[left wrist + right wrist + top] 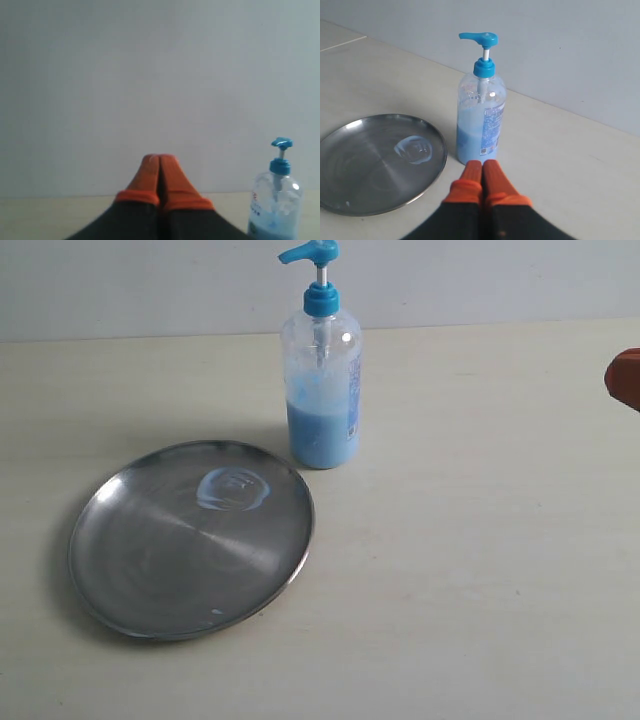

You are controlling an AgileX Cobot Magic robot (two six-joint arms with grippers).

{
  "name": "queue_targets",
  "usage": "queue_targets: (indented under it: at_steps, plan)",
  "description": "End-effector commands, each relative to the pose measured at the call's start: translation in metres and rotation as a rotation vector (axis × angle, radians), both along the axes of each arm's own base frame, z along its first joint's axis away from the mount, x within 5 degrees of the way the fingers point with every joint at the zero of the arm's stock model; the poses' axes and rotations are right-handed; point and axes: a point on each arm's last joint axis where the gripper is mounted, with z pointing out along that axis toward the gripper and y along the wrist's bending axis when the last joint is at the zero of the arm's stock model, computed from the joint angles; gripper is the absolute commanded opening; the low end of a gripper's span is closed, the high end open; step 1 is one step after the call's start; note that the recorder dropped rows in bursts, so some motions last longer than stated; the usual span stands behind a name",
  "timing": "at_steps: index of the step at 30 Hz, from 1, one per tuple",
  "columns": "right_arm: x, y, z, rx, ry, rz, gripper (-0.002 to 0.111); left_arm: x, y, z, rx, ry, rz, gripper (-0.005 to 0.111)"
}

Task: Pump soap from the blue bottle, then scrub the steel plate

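the pale table (480,570) carries the steel plate (150,570) and, just behind it, the blue bottle (322,390).

Upright blue bottle (322,370) just beside steel plate (140,585) w/ soap (232,488) smear on it.

The bottle (322,350) is clear plastic, with a bright blue pump head (312,252) and collar (322,298), a white stem between them, and a blue label (353,390). The soap (320,440) inside is pale milky blue. A whitish-blue ringed smear (233,488) marks the plate (150,570), which is brushed grey steel with streaks of sheen. The tabletop (480,570) is cream and the wall (150,285) pale grey. The left fingers (149,175) and right fingers (471,176) are orange at the tips, black behind.
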Motion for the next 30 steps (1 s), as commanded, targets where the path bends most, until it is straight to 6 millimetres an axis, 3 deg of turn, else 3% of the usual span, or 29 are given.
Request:
queue_targets:
  at_steps: [1,19,30]
  plan:
    - [0.000,-0.001,0.000,-0.001,-0.008,-0.001,0.000,0.003,0.002,-0.010,0.024,0.010,0.062,0.000]
    - [-0.001,0.000,0.000,0.005,-0.004,-0.001,0.000,0.013,0.004,-0.057,0.028,0.152,0.101,0.000]
    - [0.000,-0.001,0.000,0.001,-0.006,-0.001,0.000,0.013,0.007,-0.071,0.041,0.307,0.151,0.000]
